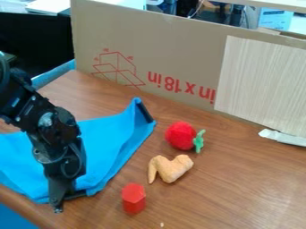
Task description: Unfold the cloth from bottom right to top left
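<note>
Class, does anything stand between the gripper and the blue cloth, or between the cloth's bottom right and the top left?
Nothing visible stands between the gripper and the cloth. Toward the top left, the robot's own arm hangs over the cloth.

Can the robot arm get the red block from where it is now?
Probably yes. The red block stands near the gripper, just past the blue cloth, and nothing tall seems to be in the way.

The brown table [233, 192] held a blue cloth [106, 141] at left, a red toy fruit [180, 135] right of centre, a chicken wing [171, 168] below it and a red block [133, 198] at lower centre.
</note>
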